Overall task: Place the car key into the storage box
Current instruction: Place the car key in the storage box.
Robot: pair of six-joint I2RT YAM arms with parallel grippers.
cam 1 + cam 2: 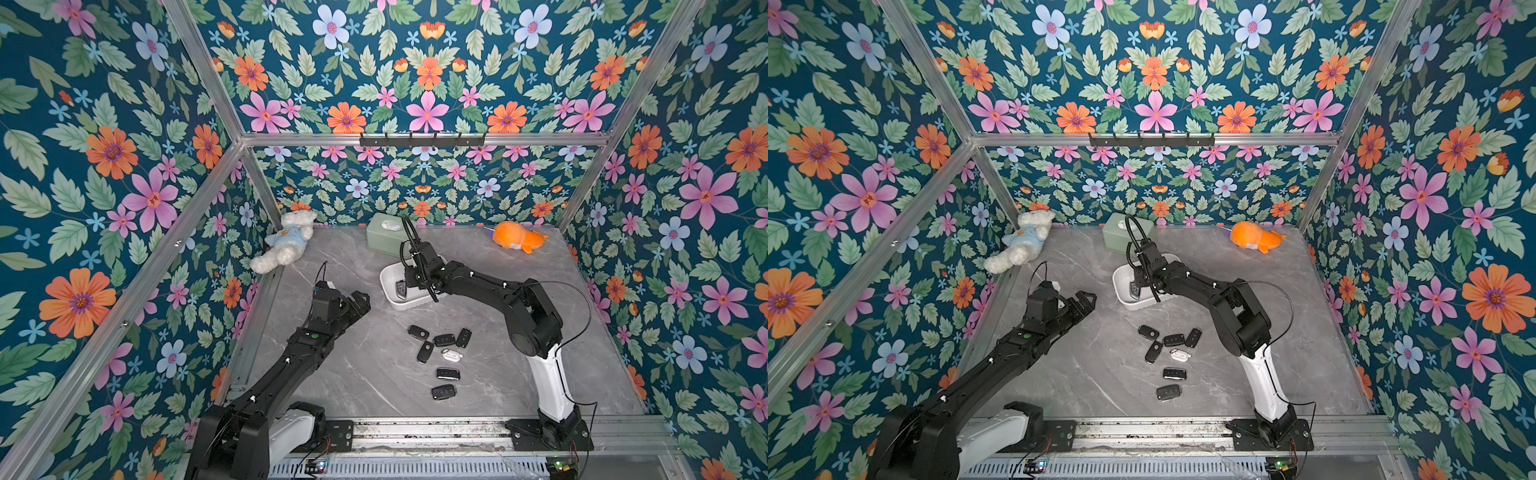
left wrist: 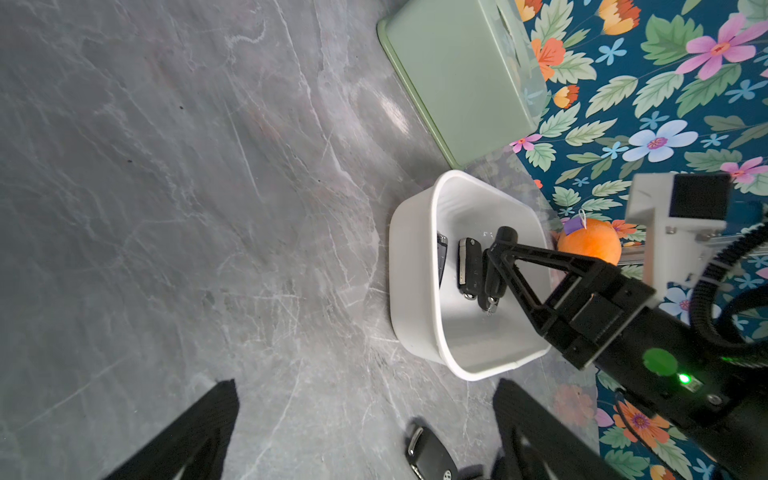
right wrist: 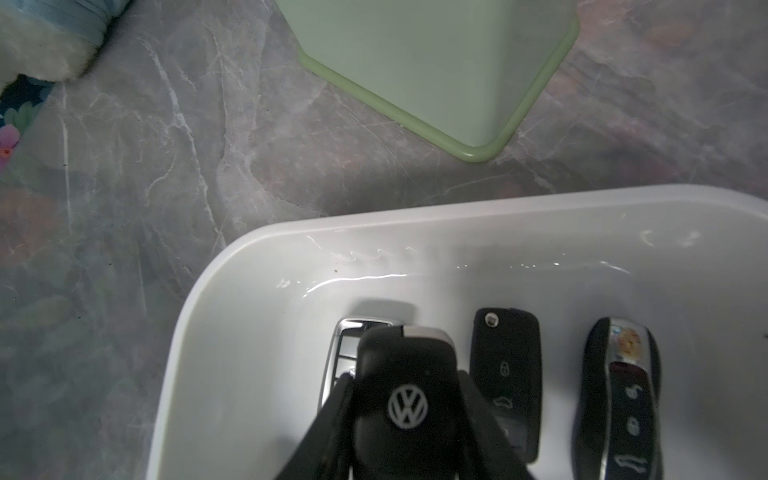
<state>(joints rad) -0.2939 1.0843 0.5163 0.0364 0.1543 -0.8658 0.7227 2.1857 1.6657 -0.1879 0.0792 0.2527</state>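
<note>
Pinching the car key point(image 3: 405, 399), the right fingers point(image 3: 328, 432) hang over the storage box point(image 3: 232, 332); left fingers point(image 2: 208, 432) spread.

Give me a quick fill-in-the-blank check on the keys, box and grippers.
1. The right gripper is shut on a black key with a ___ logo.
2. Besides that one, ___ other keys lie in the storage box.
3. The left gripper is ___ and empty.
4. One loose key on the table is ___ rather than black.
Missing words: VW; three; open; white.
</note>
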